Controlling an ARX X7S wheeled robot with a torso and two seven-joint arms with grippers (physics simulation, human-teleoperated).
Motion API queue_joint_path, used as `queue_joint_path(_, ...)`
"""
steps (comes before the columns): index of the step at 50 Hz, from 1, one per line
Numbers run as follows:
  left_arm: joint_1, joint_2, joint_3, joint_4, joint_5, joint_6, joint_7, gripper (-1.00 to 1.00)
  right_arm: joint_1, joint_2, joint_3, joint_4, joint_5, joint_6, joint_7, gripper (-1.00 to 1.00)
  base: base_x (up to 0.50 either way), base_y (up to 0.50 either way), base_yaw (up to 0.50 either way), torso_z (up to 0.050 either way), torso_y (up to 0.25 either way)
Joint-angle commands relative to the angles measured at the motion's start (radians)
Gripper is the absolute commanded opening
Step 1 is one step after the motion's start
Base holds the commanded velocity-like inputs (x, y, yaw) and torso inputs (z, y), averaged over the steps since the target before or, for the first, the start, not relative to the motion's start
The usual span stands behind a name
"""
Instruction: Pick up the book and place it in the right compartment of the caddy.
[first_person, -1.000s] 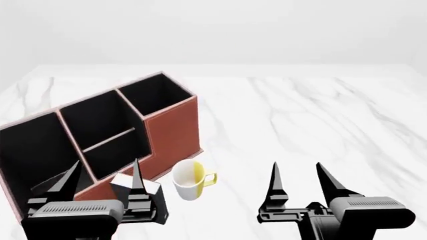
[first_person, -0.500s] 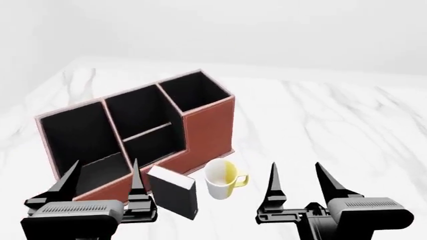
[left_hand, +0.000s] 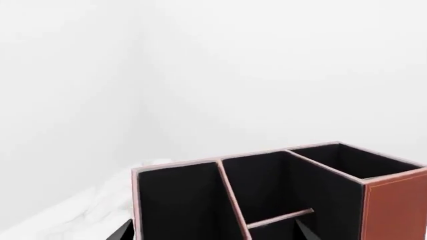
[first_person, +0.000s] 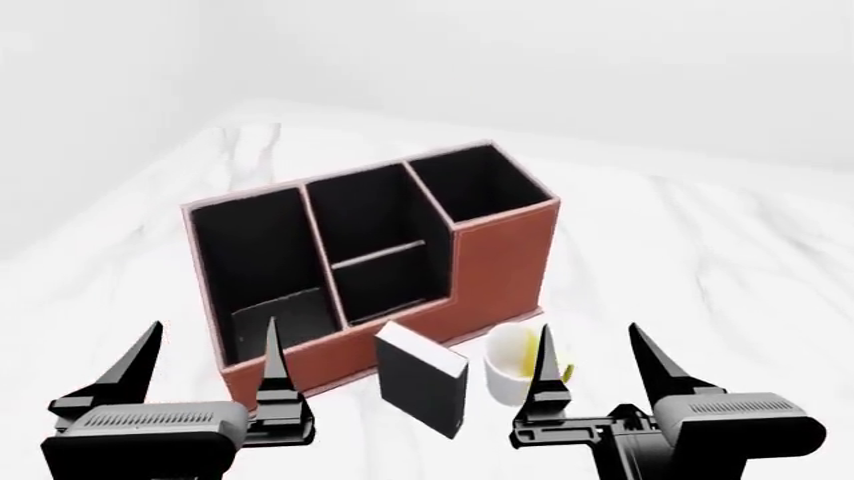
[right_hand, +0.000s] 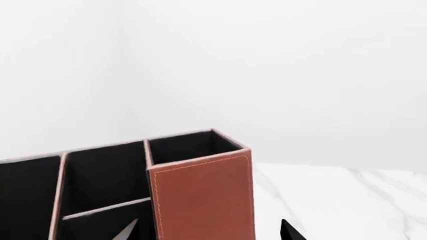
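Book (first_person: 423, 377) stands upright on the counter (first_person: 694, 260), just before the caddy (first_person: 497, 265), beside a mug (first_person: 514, 366), not yet grasped; left claw (first_person: 207, 372) and right claw (first_person: 597, 370) both spread wide, empty, hovering short of it

Head view high, angled down; both wrist views low, sharing caddy (first_person: 501, 265).

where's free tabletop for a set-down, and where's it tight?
Free: the bare marble to the right of the caddy and mug, and the strip to the caddy's left. Tight: just in front of the caddy, where the book and mug stand close together, between the left gripper and right gripper, both open and empty.
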Motion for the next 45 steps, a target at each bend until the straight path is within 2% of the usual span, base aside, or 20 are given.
queue_joint_path(1, 0.001, -0.007, 0.005, 0.001, -0.004, 0.002, -0.008, 1.00, 0.004, 0.013, -0.010, -0.006, 0.003, 0.004, 0.012, 1.00, 0.00, 0.00, 0.50, 0.000, 0.000)
queue_joint_path(33, 0.001, -0.023, 0.016, 0.003, -0.018, 0.006, -0.028, 1.00, 0.000, 0.034, -0.034, 0.007, -0.001, -0.019, 0.033, 1.00, 0.00, 0.00, 0.50, 0.000, 0.000)
queue_joint_path(45, -0.001, -0.030, 0.020, 0.008, -0.022, 0.001, -0.035, 1.00, -0.001, 0.034, -0.031, 0.008, 0.033, -0.026, 0.034, 1.00, 0.00, 0.00, 0.00, 0.000, 0.000)
